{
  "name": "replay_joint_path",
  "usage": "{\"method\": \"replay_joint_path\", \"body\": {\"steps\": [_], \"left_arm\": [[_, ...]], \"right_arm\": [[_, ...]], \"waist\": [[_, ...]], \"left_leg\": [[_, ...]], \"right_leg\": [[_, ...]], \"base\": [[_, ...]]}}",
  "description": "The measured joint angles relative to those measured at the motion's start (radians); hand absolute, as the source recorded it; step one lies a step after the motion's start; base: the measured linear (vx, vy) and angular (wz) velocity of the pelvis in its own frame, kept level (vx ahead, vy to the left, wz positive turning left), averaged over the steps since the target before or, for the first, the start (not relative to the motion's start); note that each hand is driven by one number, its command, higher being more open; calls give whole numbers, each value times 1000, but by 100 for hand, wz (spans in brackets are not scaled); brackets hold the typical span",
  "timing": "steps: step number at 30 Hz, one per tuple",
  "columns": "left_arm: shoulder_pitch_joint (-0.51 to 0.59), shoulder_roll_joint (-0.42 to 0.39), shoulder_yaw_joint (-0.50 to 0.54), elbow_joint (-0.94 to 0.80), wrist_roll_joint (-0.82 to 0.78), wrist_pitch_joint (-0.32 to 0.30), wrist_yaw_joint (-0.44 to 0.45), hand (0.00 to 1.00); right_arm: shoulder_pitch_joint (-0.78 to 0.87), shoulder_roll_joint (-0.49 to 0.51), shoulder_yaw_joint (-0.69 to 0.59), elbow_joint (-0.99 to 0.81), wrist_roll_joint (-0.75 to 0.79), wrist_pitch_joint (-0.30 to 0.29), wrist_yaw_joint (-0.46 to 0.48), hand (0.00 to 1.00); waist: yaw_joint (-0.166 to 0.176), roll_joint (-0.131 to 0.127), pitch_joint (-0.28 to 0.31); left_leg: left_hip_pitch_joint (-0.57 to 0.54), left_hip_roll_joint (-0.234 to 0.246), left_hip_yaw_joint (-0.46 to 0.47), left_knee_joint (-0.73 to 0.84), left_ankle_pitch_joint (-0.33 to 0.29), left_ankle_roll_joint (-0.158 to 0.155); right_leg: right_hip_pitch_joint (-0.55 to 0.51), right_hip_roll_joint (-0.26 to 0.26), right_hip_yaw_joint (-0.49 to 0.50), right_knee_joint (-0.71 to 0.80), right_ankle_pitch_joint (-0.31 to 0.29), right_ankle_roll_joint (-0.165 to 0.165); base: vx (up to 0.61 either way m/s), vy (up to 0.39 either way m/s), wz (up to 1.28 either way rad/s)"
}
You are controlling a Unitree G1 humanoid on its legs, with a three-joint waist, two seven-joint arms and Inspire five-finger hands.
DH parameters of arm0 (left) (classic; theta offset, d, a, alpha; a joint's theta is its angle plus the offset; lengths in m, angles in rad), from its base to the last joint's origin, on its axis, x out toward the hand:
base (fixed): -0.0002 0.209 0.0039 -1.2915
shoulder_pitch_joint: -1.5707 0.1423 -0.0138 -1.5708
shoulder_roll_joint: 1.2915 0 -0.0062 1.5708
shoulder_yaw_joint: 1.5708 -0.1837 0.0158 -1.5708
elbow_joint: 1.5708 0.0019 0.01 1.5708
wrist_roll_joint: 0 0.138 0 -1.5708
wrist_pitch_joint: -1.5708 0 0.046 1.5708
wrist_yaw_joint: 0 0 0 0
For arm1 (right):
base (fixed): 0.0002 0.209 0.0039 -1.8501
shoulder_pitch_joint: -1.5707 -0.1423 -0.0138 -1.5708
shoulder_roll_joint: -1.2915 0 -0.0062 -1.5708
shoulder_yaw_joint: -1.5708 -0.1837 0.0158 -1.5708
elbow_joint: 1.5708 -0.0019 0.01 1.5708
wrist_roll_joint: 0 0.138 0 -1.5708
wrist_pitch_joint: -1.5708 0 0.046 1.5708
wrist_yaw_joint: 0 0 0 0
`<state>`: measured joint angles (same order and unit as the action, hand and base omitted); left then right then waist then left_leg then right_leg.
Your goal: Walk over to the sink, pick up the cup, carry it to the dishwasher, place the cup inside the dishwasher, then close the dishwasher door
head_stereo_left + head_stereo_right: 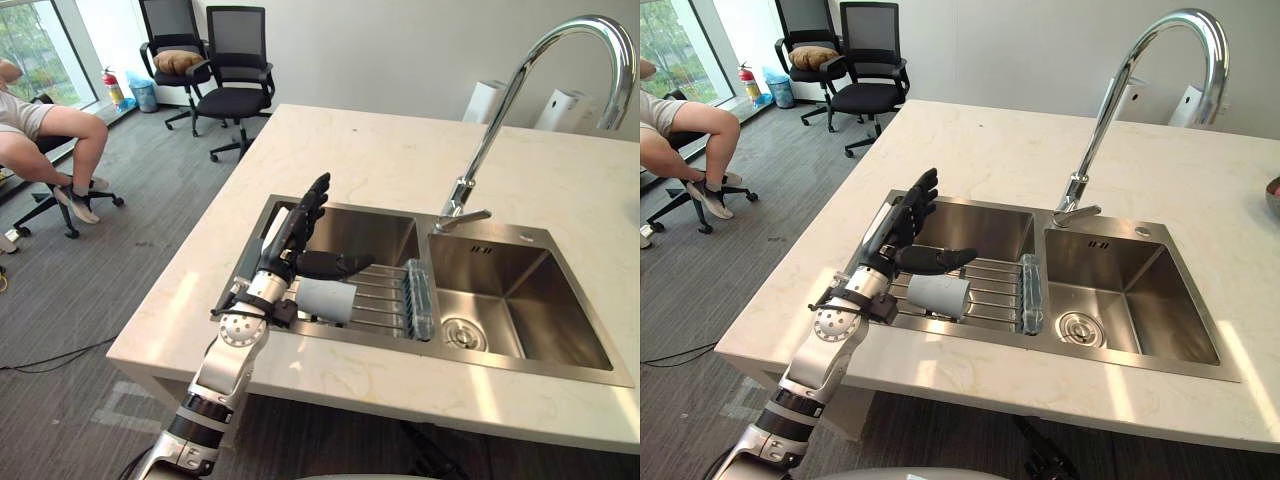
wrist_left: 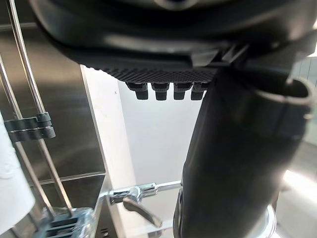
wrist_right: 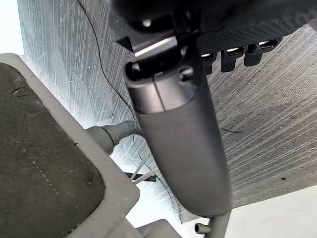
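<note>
Two basins make up the steel sink (image 1: 520,236) set into the pale marble desk (image 1: 380,160), and the white cup (image 1: 326,301) lies on its side in the left one, resting on a wire rack (image 1: 385,293) that spans the basin. The left hand (image 1: 289,236) hangs over that basin just above the cup, its fingers (image 1: 312,200) straight and held close together, pointing toward the far rim, while the thumb (image 1: 335,265) juts out sideways over the cup's upper side; I cannot tell whether the thumb touches it, and nothing is gripped. The tall curved chrome faucet (image 1: 520,90) rises behind the divider between the basins, its lever pointing over the right basin. The right hand (image 3: 183,144) shows in its own wrist view, low beside the desk over the grey carpet floor (image 3: 277,124), fingers relaxed and holding nothing. Well away from the desk, two black office chairs (image 1: 235,60) stand by the wall, and a person (image 1: 45,135) sits on another chair near the window.
</note>
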<state>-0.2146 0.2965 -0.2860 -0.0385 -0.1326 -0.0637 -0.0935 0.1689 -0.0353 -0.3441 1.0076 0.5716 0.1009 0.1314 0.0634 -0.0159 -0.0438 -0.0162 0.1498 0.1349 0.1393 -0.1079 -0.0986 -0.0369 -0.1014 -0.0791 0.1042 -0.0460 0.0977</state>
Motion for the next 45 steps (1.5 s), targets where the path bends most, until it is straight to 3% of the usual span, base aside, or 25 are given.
{"method": "replay_joint_path", "body": {"steps": [6,7,10,20,31,40,45], "left_arm": [[20,110,-25,-11,116,-64,-44,100],[20,166,-26,-16,167,-93,-46,100],[20,236,-26,-38,247,-131,-39,100],[17,285,-67,5,457,-205,-14,100],[-53,349,-160,177,491,-226,31,100],[-87,346,-193,237,572,-225,152,100],[-117,341,-192,360,604,-112,176,100]], "right_arm": [[10,-16,9,5,72,7,14,100],[16,-23,8,6,75,13,24,100],[27,-34,8,12,71,13,37,100],[47,-49,6,28,72,17,61,100],[49,-72,43,28,75,19,63,100],[54,-76,40,34,76,19,65,100],[62,-76,38,34,75,20,75,100]], "waist": [[1,3,-1],[3,4,-1],[5,4,-2],[1,9,-5],[-24,31,-16],[-27,35,-16],[-60,41,-12]], "left_leg": [[3,-4,4,-34,28,1],[3,-5,7,-44,35,2],[10,-11,8,-63,47,4],[27,-32,9,-94,58,12],[59,-34,15,-151,89,11],[74,-33,49,-175,101,10],[83,-32,67,-188,102,9]], "right_leg": [[6,1,0,-41,32,-3],[8,1,1,-56,44,-3],[10,-3,2,-65,50,0],[26,-20,-2,-92,61,11],[35,-19,-3,-117,74,12],[37,-15,15,-149,101,12],[36,-14,19,-164,111,13]], "base": [[-58,-1,-1],[-56,-2,-3],[-17,0,-1],[0,0,0],[-15,-3,0],[-34,-2,-10],[-14,-7,-11]]}}
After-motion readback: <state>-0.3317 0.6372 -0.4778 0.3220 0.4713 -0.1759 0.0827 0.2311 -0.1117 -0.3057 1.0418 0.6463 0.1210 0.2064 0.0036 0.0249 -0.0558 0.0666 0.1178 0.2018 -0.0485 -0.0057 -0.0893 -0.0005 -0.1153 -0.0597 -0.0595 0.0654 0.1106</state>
